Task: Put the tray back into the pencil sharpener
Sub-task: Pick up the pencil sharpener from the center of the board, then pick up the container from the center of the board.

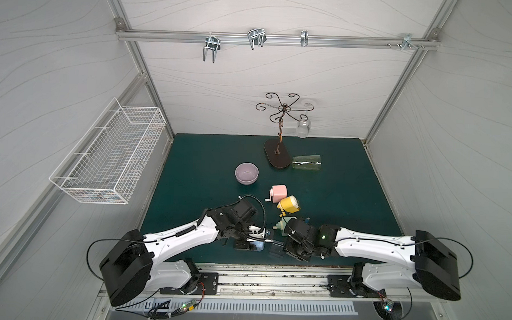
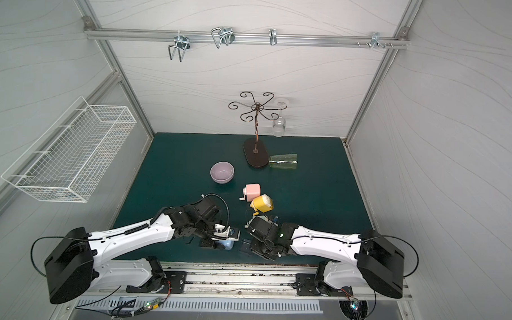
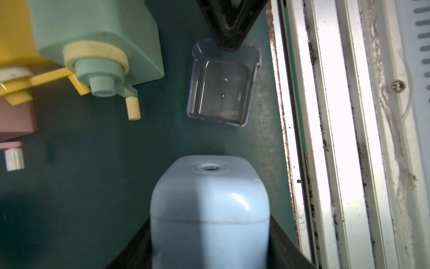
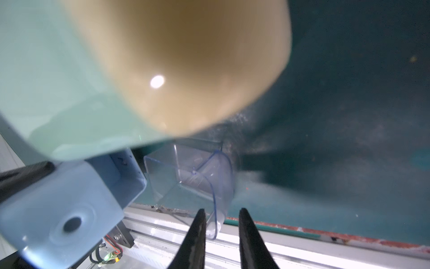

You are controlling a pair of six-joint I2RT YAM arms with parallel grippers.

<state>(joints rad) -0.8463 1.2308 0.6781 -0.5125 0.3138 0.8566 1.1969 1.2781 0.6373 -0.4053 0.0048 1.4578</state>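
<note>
My left gripper (image 3: pixel 209 235) is shut on the light blue pencil sharpener (image 3: pixel 209 205), which it holds just above the mat near the front edge (image 1: pixel 259 246) (image 2: pixel 227 244). The sharpener's empty slot (image 4: pixel 126 173) faces the tray. The clear plastic tray (image 3: pixel 221 93) (image 4: pixel 186 177) lies a short gap away on the mat, also visible in both top views (image 1: pixel 276 250) (image 2: pixel 246 246). My right gripper (image 4: pixel 221 214) stands narrowly open, and its black fingers (image 3: pixel 229 35) straddle the tray's curved front wall. One finger touches the wall; the other stands off it.
A mint-green sharpener (image 1: pixel 284 223) sits right behind the right wrist, with a yellow one (image 1: pixel 290 203) and a pink one (image 1: pixel 278 192) further back. A purple bowl (image 1: pixel 246 173), a tipped glass (image 1: pixel 306 162) and a glass stand (image 1: pixel 277 155) are beyond. The metal rail (image 1: pixel 259 272) borders the front edge.
</note>
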